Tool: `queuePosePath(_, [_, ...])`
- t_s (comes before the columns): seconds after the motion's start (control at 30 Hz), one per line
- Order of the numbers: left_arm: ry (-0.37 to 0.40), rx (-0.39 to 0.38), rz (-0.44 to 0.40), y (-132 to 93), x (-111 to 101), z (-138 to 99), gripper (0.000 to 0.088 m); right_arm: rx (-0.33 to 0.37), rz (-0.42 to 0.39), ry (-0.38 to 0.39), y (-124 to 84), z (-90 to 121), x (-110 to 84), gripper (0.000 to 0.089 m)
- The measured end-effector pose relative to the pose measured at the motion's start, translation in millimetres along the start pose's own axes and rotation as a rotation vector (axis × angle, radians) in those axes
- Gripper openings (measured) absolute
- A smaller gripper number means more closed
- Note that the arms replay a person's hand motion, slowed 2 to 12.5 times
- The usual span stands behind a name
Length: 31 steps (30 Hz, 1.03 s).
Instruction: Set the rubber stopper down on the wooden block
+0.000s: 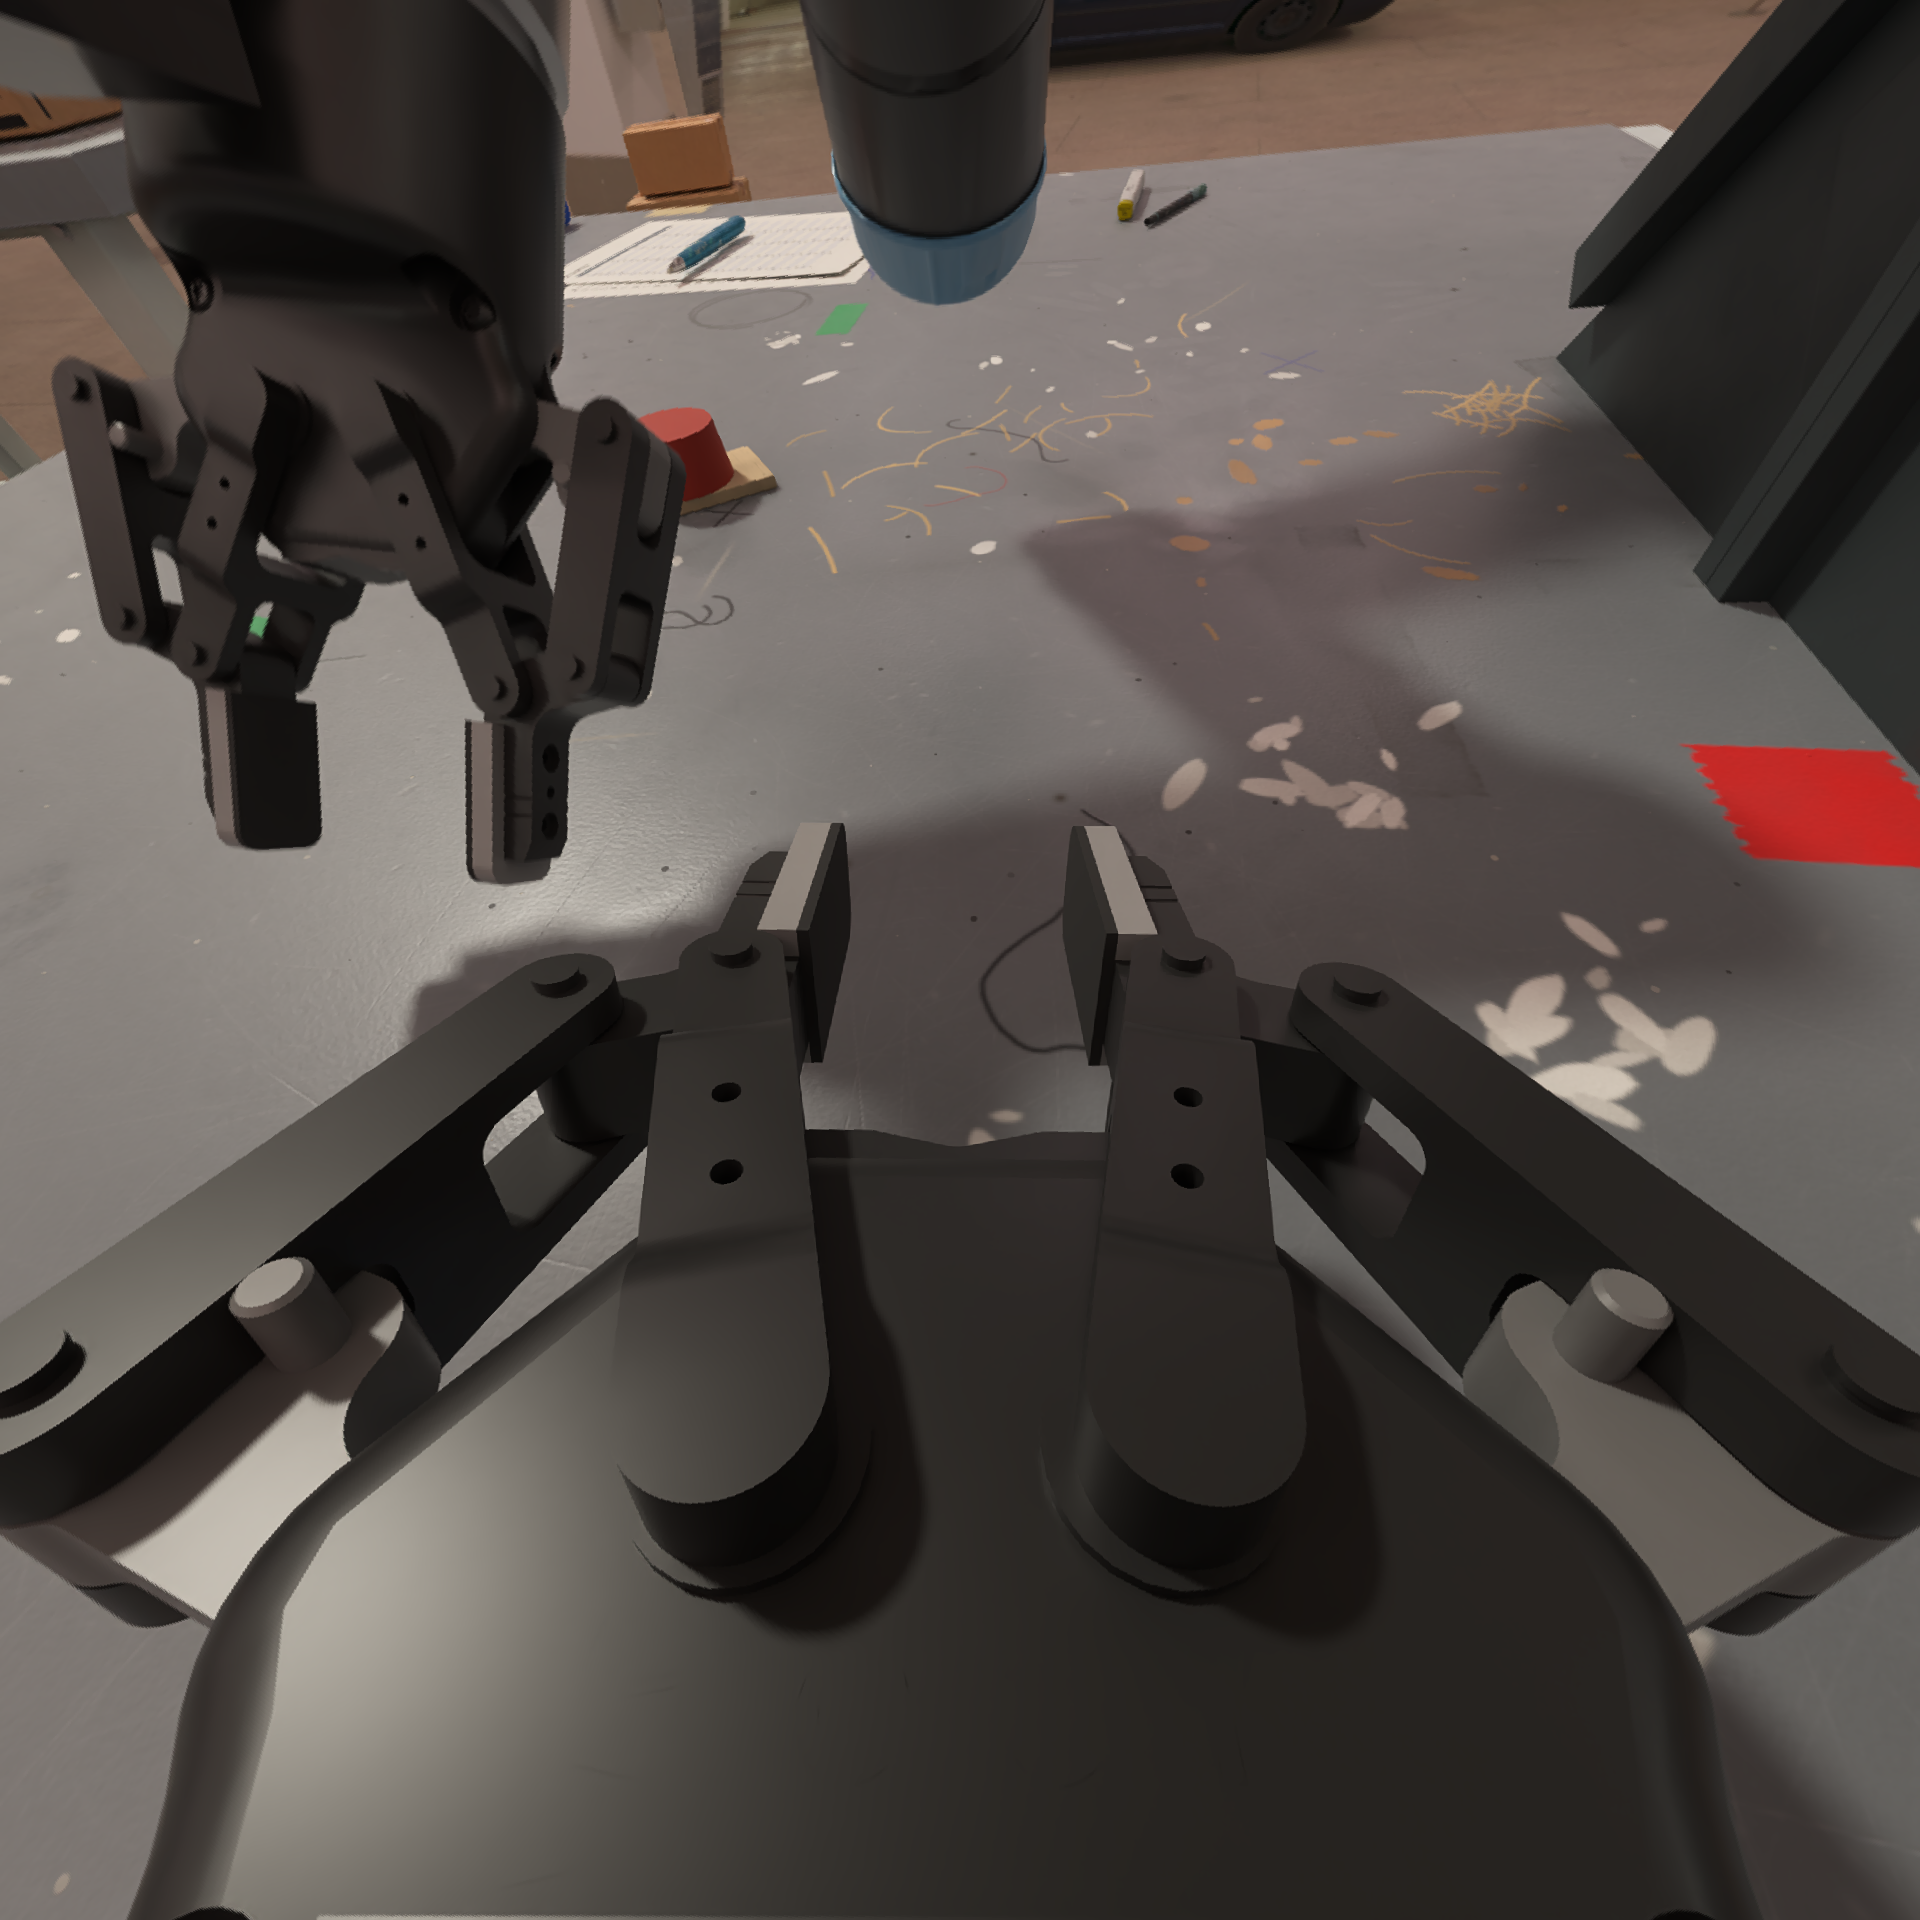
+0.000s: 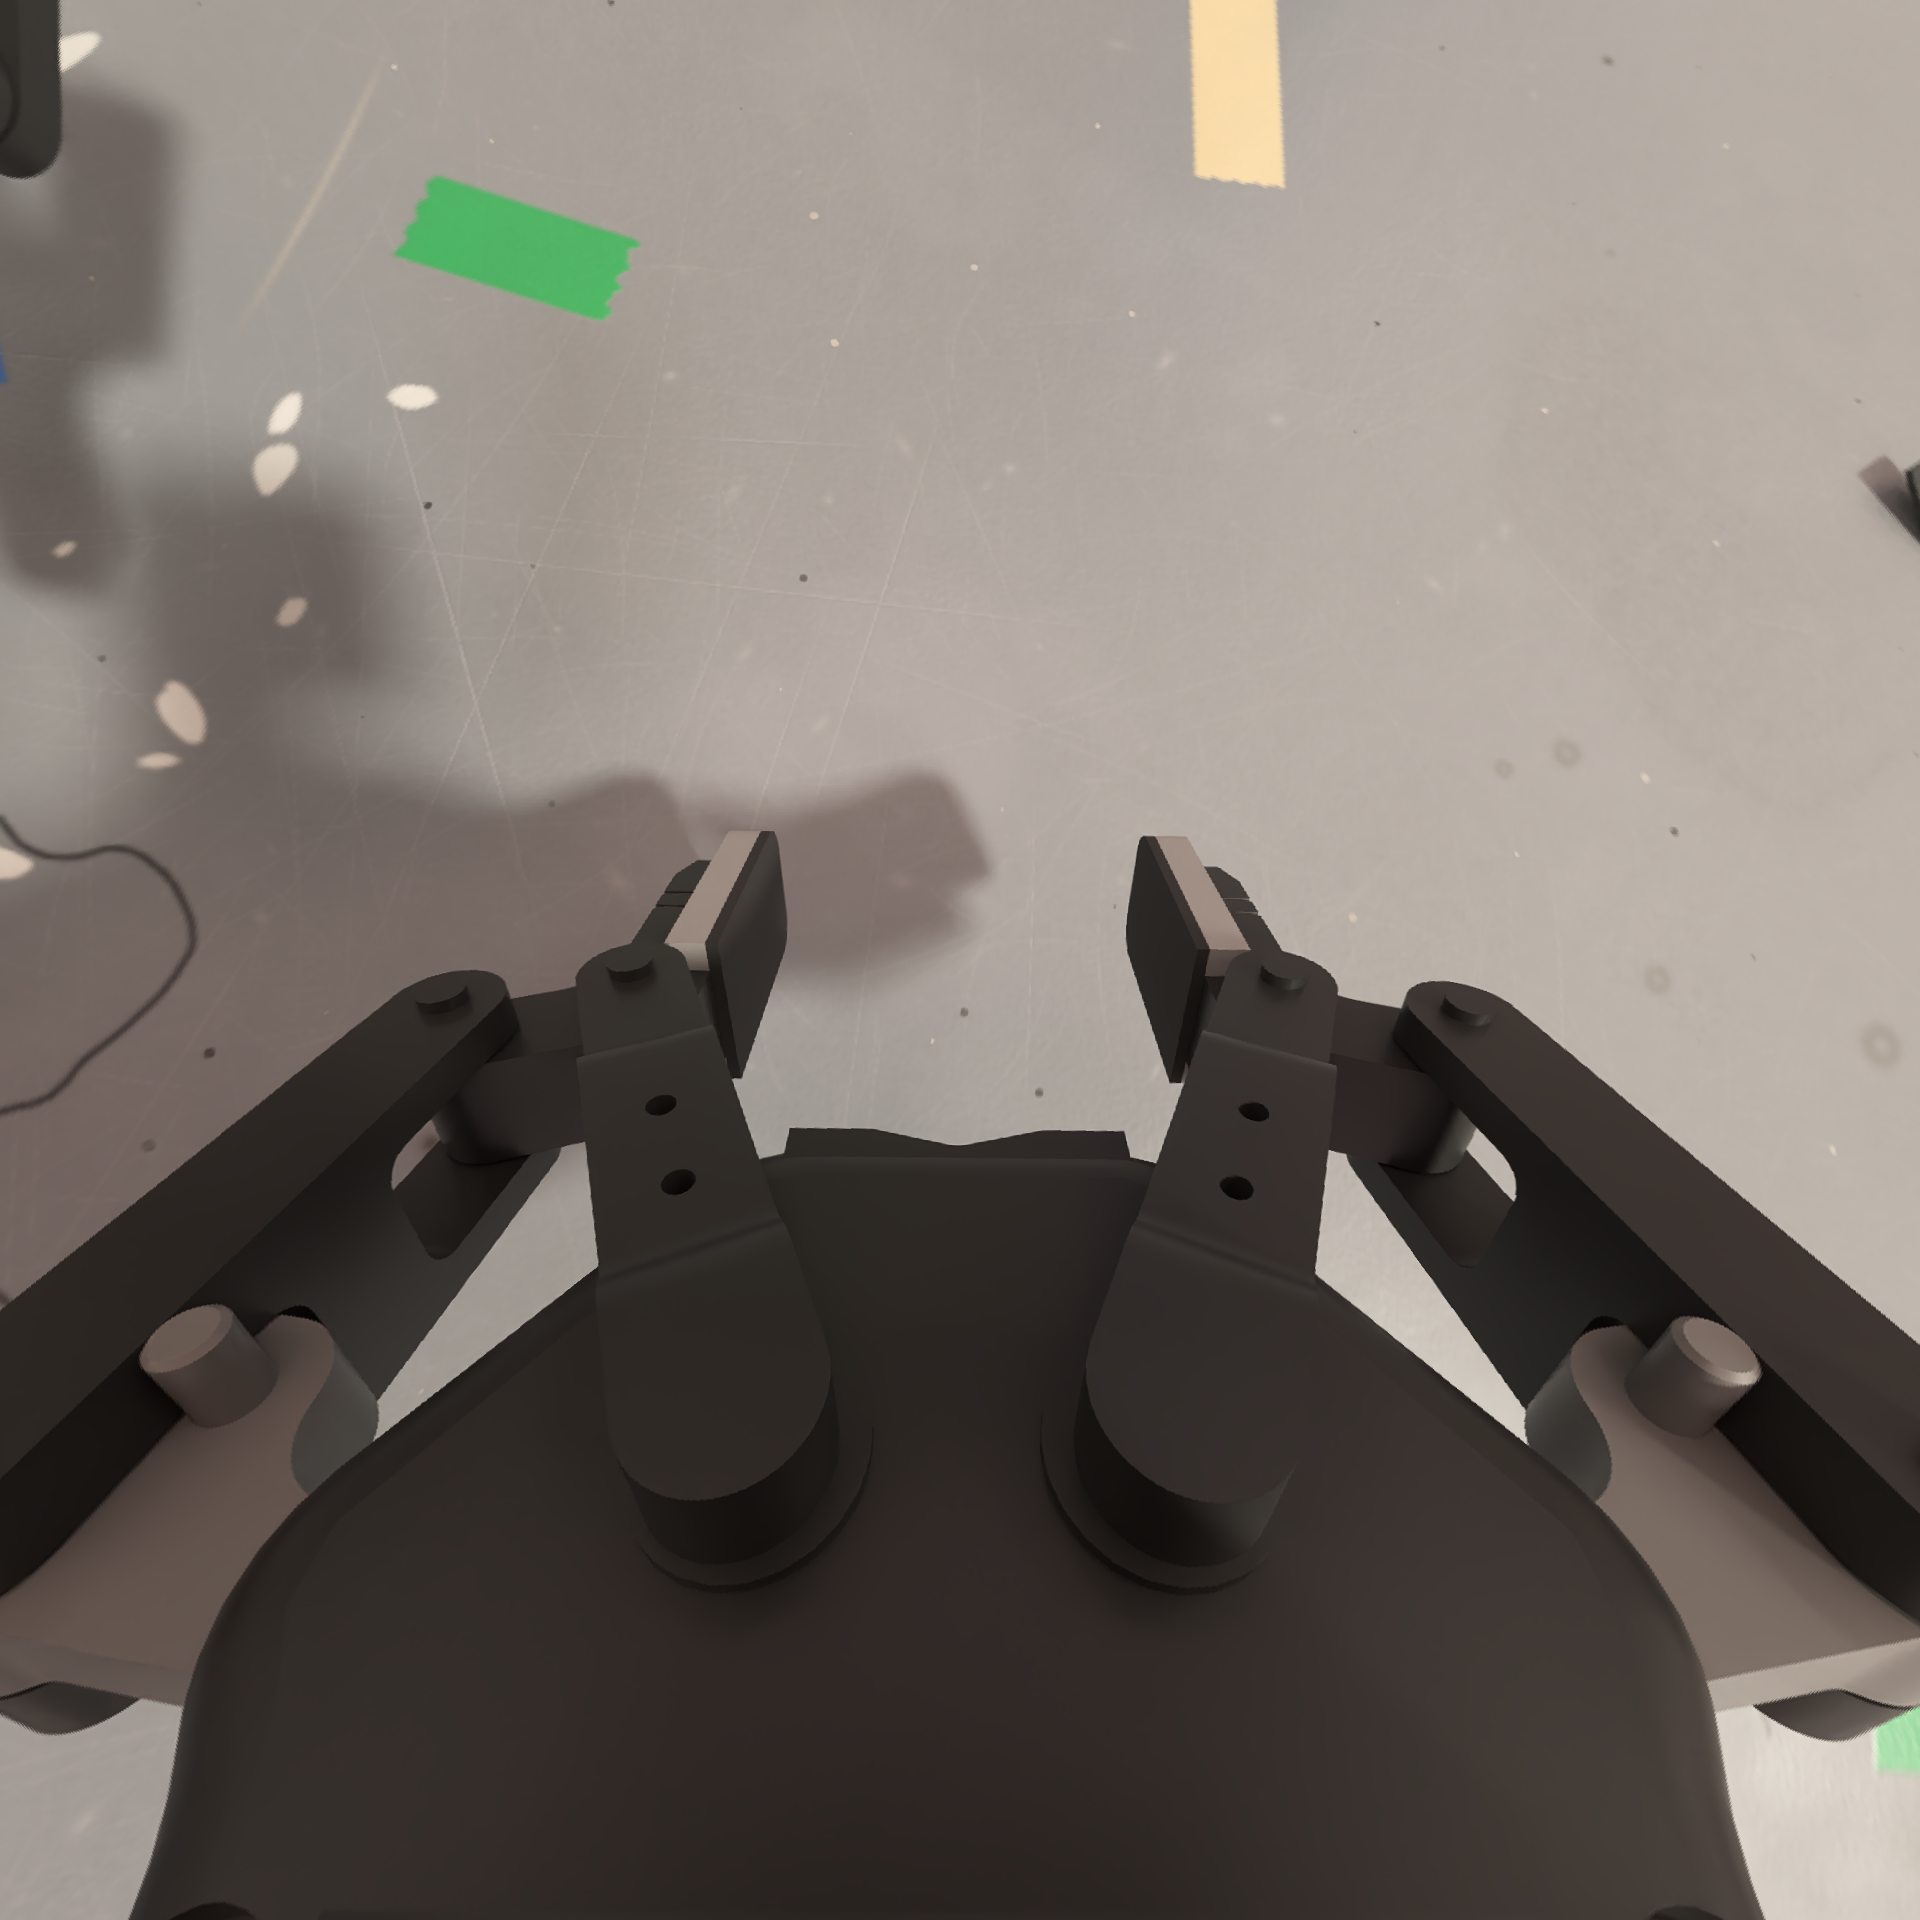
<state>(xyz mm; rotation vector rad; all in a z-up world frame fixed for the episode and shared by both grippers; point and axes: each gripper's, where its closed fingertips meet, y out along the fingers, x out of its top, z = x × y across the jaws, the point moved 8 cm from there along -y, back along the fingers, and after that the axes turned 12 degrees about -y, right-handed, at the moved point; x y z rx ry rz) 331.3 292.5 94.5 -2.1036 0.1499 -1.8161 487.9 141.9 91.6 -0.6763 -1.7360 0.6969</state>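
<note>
In the left wrist view a red rubber stopper (image 1: 694, 449) stands on a thin wooden block (image 1: 750, 480) far back on the grey table, partly hidden behind the other arm. My left gripper (image 1: 958, 914) is open and empty, low over the table and well short of them. My right gripper (image 1: 384, 790) hangs open and empty at the upper left, nearer than the stopper. In the right wrist view the right gripper (image 2: 954, 925) is open over bare table; stopper and block do not show there.
A dark cabinet (image 1: 1787, 343) stands at the right. Paper (image 1: 727, 249), a blue pen (image 1: 709, 243) and two markers (image 1: 1158, 200) lie at the back, with a cardboard box (image 1: 681, 156) behind. Tape patches: red (image 1: 1808, 805), green (image 2: 516, 246), yellow (image 2: 1236, 94).
</note>
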Motion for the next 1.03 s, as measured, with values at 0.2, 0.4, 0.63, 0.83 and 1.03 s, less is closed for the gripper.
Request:
queuePosePath(0.2, [-0.002, 0.012, -0.014, -1.9, 0.7, 2.6, 0.0377, 0.048, -0.007, -0.040, 17.9, -2.9, 5.0, 0.0521])
queuePosePath(0.4, [-0.007, 0.026, -0.026, -3.3, 0.9, 4.8, 0.0377, 0.072, -0.018, -0.086, 23.3, 3.1, 9.2, 0.0281])
queuePosePath(0.63, [-0.005, 0.055, -0.045, -4.8, 2.2, 7.1, 0.0375, 0.077, -0.015, -0.107, 9.5, 22.5, 8.1, 0.0163])
queuePosePath(0.83, [0.011, 0.100, -0.059, -6.6, 3.7, 9.8, 0.0382, 0.057, -0.023, -0.090, -15.5, 48.1, 2.5, 0.0158])
queuePosePath(1.03, [0.029, 0.136, -0.054, -7.0, 3.2, 12.4, 0.0399, 0.018, -0.051, -0.065, -43.2, 77.7, -2.2, 0.0155])
